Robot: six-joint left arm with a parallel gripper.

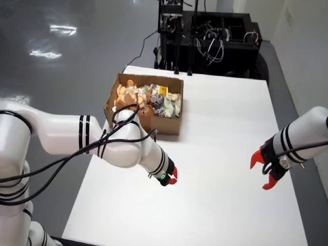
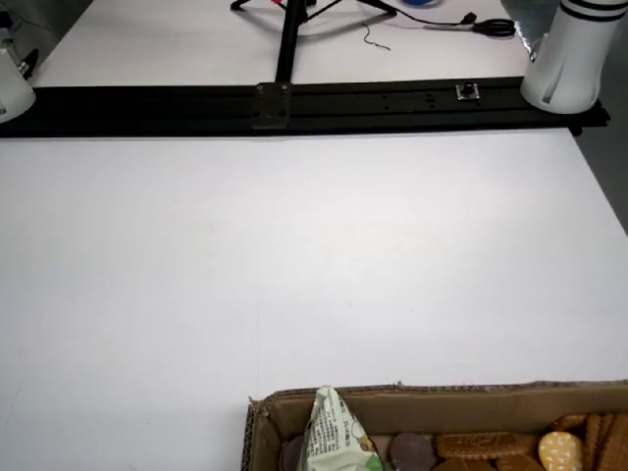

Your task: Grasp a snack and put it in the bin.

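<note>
In the view from above, an open cardboard box point(image 1: 168, 125) stands at the far left of the white table and is filled with snacks point(image 1: 148, 97): round biscuits and green packets. The left arm's gripper point(image 1: 173, 177) hangs over the table just in front of the box. Its red fingertips show as two tips with a small gap and nothing between them. The right arm's gripper point(image 1: 262, 172) is at the right side, its red fingers spread and empty. The view from the side shows the box rim point(image 2: 442, 394), a green packet point(image 2: 332, 432) and biscuits point(image 2: 486, 446), with no gripper in view.
A black equipment rack with cables point(image 1: 205, 31) stands behind the table's far edge. In the view from the side, a black rail point(image 2: 294, 98) runs along the table's far edge with a white arm base point(image 2: 574, 54) at its right end. Grey floor lies left of the table.
</note>
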